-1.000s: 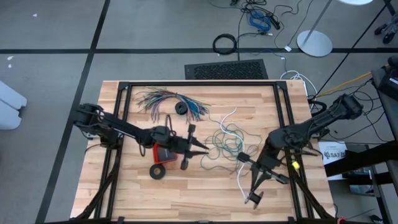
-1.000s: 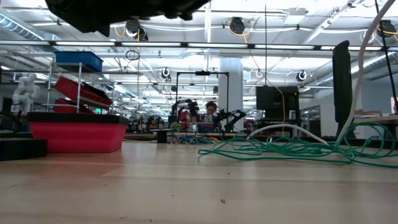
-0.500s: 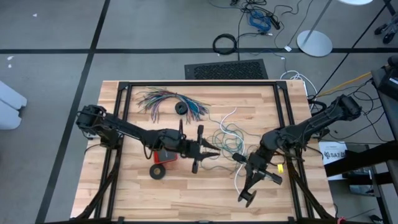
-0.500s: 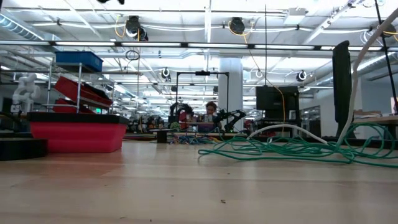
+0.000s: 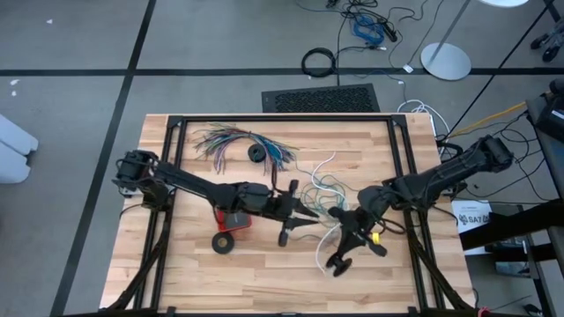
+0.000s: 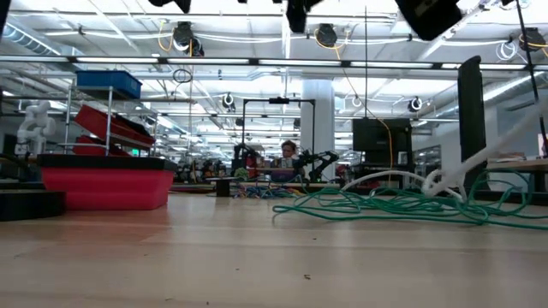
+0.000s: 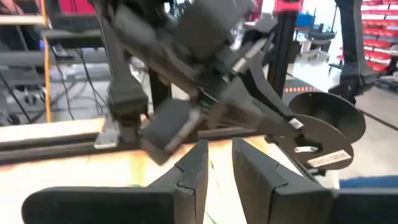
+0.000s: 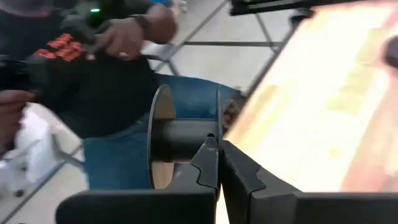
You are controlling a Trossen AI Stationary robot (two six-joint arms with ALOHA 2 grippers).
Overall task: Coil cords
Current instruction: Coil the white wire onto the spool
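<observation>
At frame centre, our left end effector [image 5: 310,217] hovers slightly parted, empty, beside the teal-green wire [image 5: 324,199]; our right end effector [image 5: 337,263], closed, apparently grips a black spool [image 5: 321,256]. Gather loops slowly, avoiding snags.

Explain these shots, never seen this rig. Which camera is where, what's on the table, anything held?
Two robot arms with two-finger grippers work at a wooden table. One camera looks straight down, one sits at table-top level, and one rides on each wrist. On the table: a loose teal wire, a white cord, a fan of coloured wires, a red box and a black ring. The left gripper is open and empty beside the teal wire. The right gripper is shut, apparently pinching a black spool on the white cord.
</observation>
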